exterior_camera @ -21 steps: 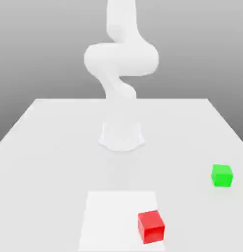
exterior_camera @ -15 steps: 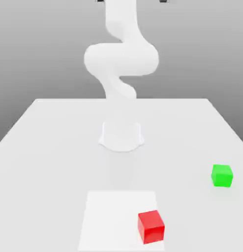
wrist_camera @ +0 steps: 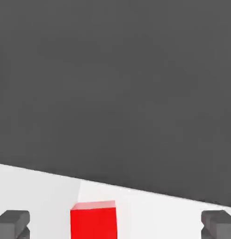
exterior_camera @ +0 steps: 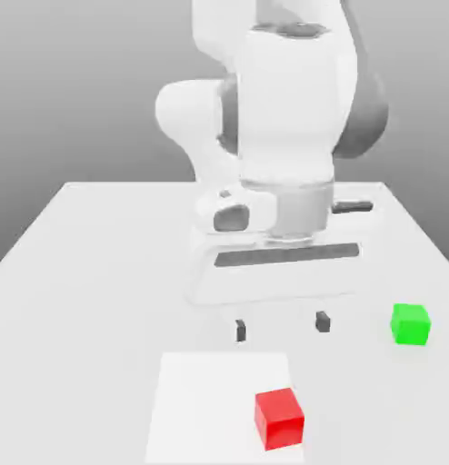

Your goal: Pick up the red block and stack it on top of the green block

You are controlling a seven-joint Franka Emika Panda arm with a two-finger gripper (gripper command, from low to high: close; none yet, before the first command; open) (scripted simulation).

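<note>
The red block [exterior_camera: 279,418] sat low in the exterior view, a little right of centre near the bottom edge, resting on a paler square patch [exterior_camera: 205,400] set into the white table [exterior_camera: 92,272]. It lay toward the patch's right side, its top face brighter than the faces turned to the camera. The green block [exterior_camera: 410,324] stood well apart from it, up and over by the exterior view's right edge, on the bare table and off the patch. The white arm [exterior_camera: 283,118] filled the upper middle of that frame, its hand pointing down, and below the hand the gripper [exterior_camera: 282,326] hung above the table with its two dark fingertips [exterior_camera: 240,331] spread wide, nothing between them. Those tips hovered just above the far edge of the patch, higher in the frame than the red block and clear of it, with the green block off to their right. From the hand view, the red block [wrist_camera: 93,219] showed at the bottom edge, left of centre, cut off by the frame, with the pale table [wrist_camera: 155,214] under it and a dark grey backdrop [wrist_camera: 115,84] above. The gripper [wrist_camera: 115,224] was seen there by its dark fingertips [wrist_camera: 12,223] in the two bottom corners, far apart, and the block lay between them, nearer the left one, touching neither.
</note>
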